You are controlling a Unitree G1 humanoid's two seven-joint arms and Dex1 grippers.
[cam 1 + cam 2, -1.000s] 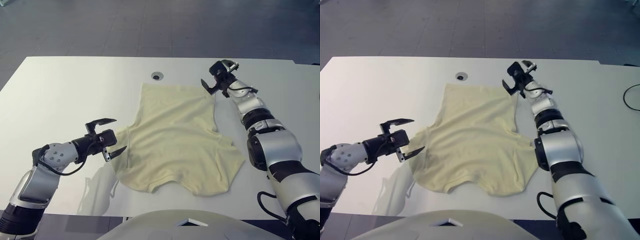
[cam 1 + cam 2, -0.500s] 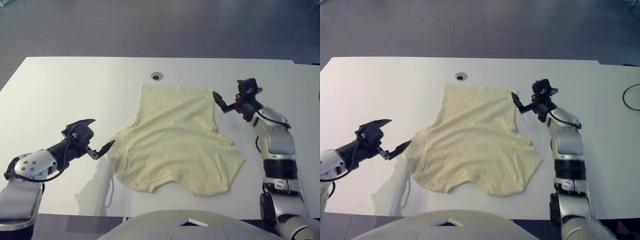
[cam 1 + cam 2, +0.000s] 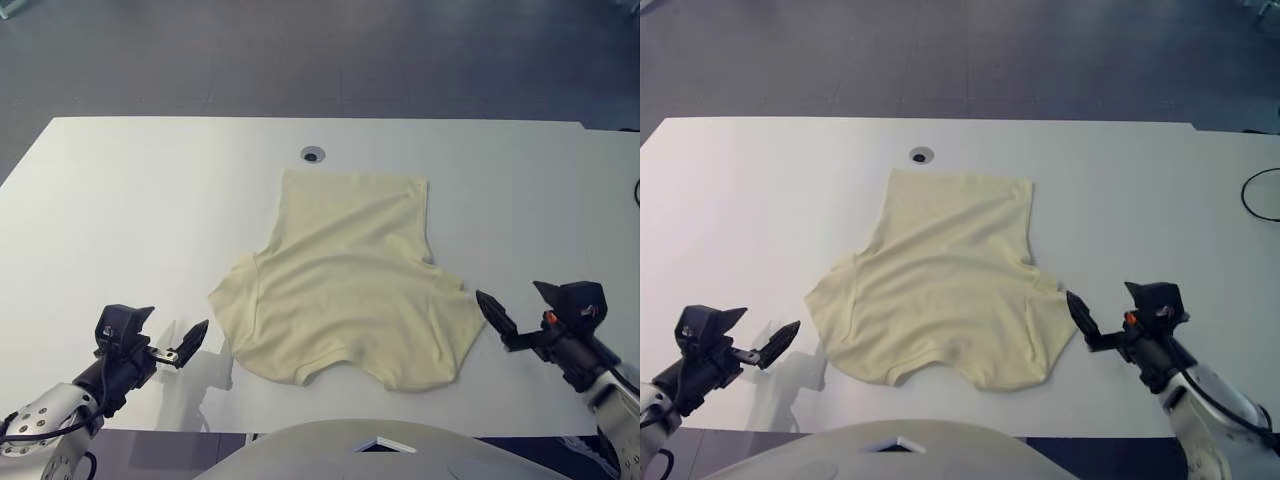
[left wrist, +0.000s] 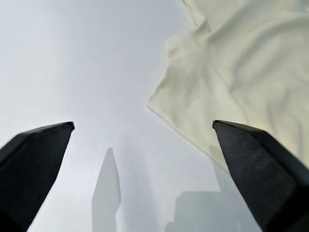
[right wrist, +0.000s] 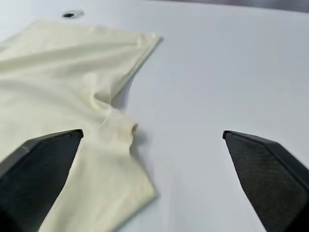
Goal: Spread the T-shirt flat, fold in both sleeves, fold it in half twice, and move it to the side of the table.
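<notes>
Bunching is the likely fault: with the T-shirt flat at the middle of the table, sleeves unfolded, and left gripper and right gripper wide-jawed, empty, beside each sleeve, you may drag cloth by pinching shallow.

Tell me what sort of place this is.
Likely a robotics lab or test hall rather than a home: a wide white table with a cable port in its top, a grey tiled floor stretching beyond it, and a pale yellow T-shirt laid out for handling.
</notes>
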